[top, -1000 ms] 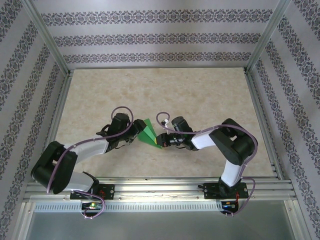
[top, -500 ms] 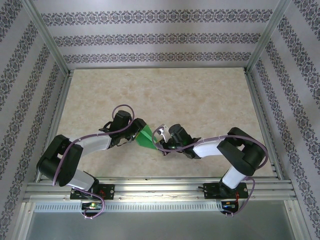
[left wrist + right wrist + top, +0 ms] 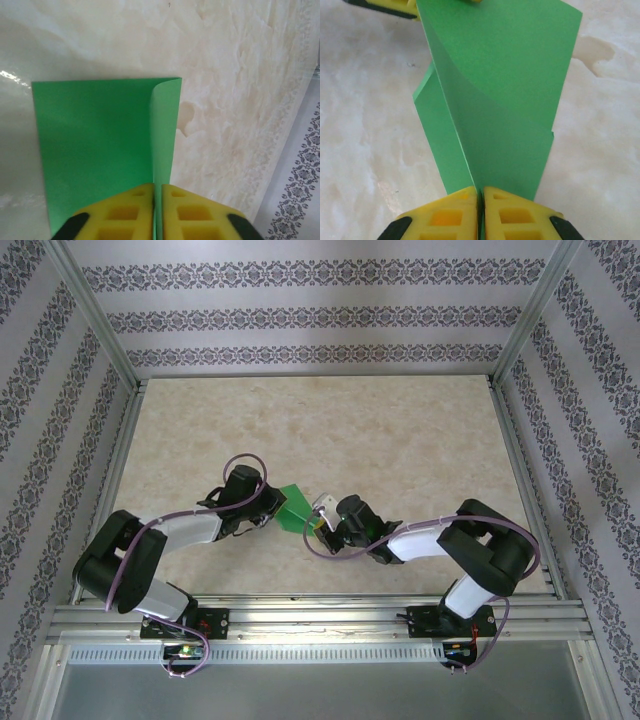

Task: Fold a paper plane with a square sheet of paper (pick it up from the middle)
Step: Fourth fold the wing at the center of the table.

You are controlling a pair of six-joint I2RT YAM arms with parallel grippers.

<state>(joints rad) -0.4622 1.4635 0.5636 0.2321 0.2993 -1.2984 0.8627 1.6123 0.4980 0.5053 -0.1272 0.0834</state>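
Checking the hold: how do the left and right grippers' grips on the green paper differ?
Left gripper grips the square sheet of paper from the left, right gripper from the right. Before the left gripper it runs mostly flat; before the right gripper it twists. Both clamp it.

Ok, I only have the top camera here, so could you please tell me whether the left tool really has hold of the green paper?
Observer: Yes. In the left wrist view the left tool is shut on the green paper, with a curled-over edge pinched between its yellow pads.
Operator: Thank you. Is the right tool gripping it as well?
Observer: It is. The right wrist view shows the right tool shut on the other end of the sheet, which curves in a twist up from it.
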